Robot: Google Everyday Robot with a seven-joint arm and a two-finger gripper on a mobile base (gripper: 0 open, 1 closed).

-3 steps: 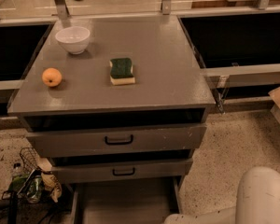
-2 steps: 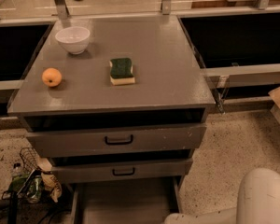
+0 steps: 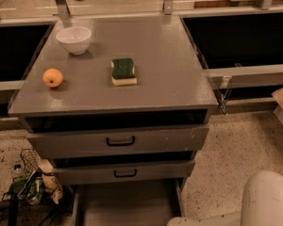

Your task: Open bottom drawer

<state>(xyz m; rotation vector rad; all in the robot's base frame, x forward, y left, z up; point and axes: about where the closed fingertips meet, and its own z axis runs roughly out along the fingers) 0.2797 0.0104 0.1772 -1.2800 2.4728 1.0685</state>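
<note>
A grey cabinet (image 3: pixel 179 79) has three drawers. The tallest front (image 3: pixel 170 139) has a larger black handle (image 3: pixel 120 141). Below it is the mid-height front (image 3: pixel 160 170) with a medium handle (image 3: pixel 125 173). The bottom drawer (image 3: pixel 127 204) stands pulled out toward the camera, with its grey inside floor and side rails showing. Its thin front and small handle are cut off by the lower edge. My gripper is out of view. Only a white arm shell (image 3: pixel 269 199) shows at the lower right, beside the open drawer.
On the cabinet top are a white bowl (image 3: pixel 74 39), an orange (image 3: pixel 53 77) and a green-and-yellow sponge (image 3: pixel 123 71). A wire basket with bottles and cables (image 3: pixel 30 180) sits on the floor at the left. Dark bays flank the cabinet.
</note>
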